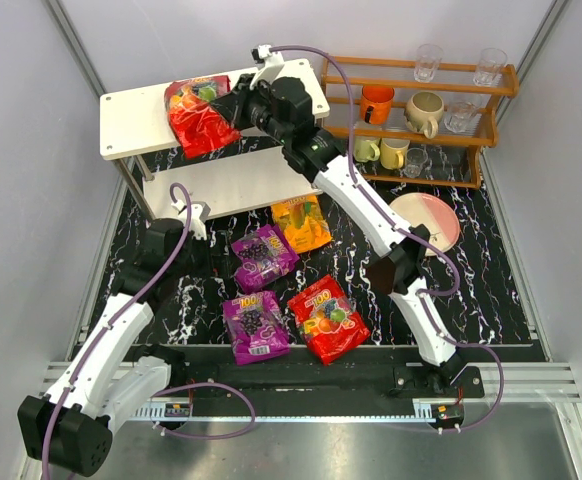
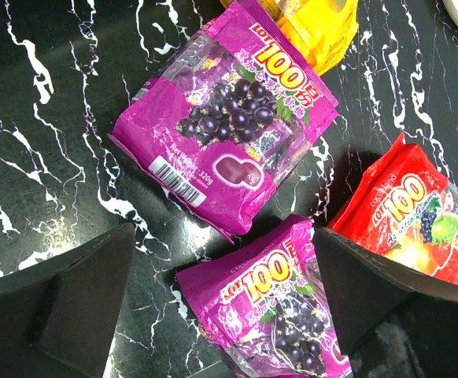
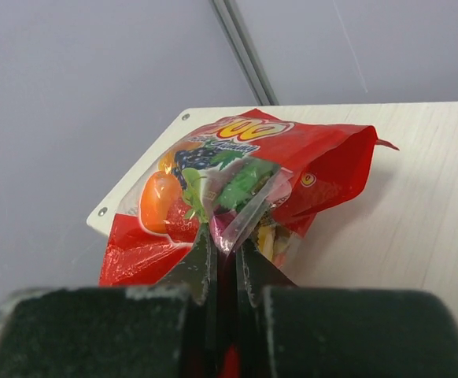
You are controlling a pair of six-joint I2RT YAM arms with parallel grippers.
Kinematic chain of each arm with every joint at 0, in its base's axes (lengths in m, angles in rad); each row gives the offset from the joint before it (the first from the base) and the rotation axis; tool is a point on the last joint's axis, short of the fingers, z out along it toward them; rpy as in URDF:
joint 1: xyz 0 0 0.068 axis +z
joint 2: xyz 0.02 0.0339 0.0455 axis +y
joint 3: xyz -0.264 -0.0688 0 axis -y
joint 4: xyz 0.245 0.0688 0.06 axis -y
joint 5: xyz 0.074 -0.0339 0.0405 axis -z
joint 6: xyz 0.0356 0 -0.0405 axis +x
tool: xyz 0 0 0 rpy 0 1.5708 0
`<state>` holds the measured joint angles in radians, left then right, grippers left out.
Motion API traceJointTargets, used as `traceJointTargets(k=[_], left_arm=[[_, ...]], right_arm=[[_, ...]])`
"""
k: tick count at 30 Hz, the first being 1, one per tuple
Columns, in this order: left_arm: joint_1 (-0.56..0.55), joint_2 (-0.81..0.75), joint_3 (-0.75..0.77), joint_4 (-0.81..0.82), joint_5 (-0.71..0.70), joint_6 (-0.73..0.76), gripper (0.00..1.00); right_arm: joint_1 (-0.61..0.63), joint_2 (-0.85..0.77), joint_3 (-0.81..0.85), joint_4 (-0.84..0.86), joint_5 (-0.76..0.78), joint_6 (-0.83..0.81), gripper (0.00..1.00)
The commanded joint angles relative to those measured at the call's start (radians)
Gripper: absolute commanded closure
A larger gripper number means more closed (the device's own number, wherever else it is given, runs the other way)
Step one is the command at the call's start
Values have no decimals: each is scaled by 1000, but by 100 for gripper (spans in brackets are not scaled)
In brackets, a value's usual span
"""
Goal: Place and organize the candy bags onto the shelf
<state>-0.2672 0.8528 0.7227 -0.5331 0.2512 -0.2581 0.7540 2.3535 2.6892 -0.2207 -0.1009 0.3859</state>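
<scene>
One red candy bag (image 3: 237, 169) is pinched by an edge in the right gripper (image 3: 227, 246), whose jaws are clamped tight on the film. The bag stretches away from the fingertips toward the left end of the shelf (image 1: 131, 118). It lies skewed on the top board, its long axis slanting across the board's depth rather than along it, and one corner seems to hang past the shelf's front edge. That skew is not what the coming move turns on, I judge: the bag is to be let go now where it lies, still over the front edge. The top board is smooth and flat and bare toward the shelf's right end under the arm; the lower board looks bare too, so room is ample. The left gripper (image 2: 223, 232) hangs wide open, holding nothing, just in front of the shelf above a purple bag (image 2: 225, 130) and a second purple bag (image 2: 280, 315). An orange-yellow bag (image 1: 301, 222) lies closest to the shelf and a second red bag (image 1: 328, 318) well out from it, all four on the black marbled bench (image 1: 491, 290). The left arm is nearer these, so it probably suits them better.
</scene>
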Motion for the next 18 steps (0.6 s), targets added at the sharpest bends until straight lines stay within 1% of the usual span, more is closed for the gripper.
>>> traceJointTargets(k=[1, 2, 3, 4, 5, 7, 8, 10, 11, 13, 14, 15, 16, 17, 18], left_arm=[[-3, -23, 38, 19, 14, 8, 1], [-3, -35, 40, 24, 17, 8, 1], [-3, -46, 43, 28, 22, 2, 1], [-3, -60, 46, 35, 39, -3, 1], [-3, -92, 58, 38, 43, -12, 1], [-3, -127, 92, 48, 62, -41, 1], [-3, -153, 150, 50, 66, -50, 1], [-3, -175, 211, 56, 72, -75, 1], [-3, -187, 249, 55, 74, -81, 1], [-3, -184, 358, 56, 91, -96, 1], [-3, -178, 394, 56, 91, -105, 1], [-3, -169, 461, 59, 92, -125, 1], [-3, -146, 487, 71, 79, -138, 1], [-3, -132, 512, 77, 59, -148, 1], [-3, -117, 550, 84, 37, -153, 1]], right_arm=[[-28, -39, 78, 167, 32, 48, 92], [-42, -40, 75, 162, 17, 47, 63], [-47, -49, 70, 146, -9, 44, 44], [-50, -60, 67, 135, -16, 38, 30], [-51, -92, 45, 127, -19, 1, 12], [-51, -143, 0, 132, -10, -37, 9], [-53, -201, -53, 142, -10, -70, 7], [-62, -262, -109, 171, -10, -91, 7], [-67, -330, -170, 181, -3, -114, 6], [-70, -408, -239, 193, 20, -140, 6], [-70, -500, -344, 211, 36, -163, 6], [-71, -555, -415, 246, 44, -170, 5], [-71, -616, -501, 280, 55, -171, 5], [-71, -751, -701, 367, 78, -171, 5], [-70, -823, -809, 407, 92, -164, 5]])
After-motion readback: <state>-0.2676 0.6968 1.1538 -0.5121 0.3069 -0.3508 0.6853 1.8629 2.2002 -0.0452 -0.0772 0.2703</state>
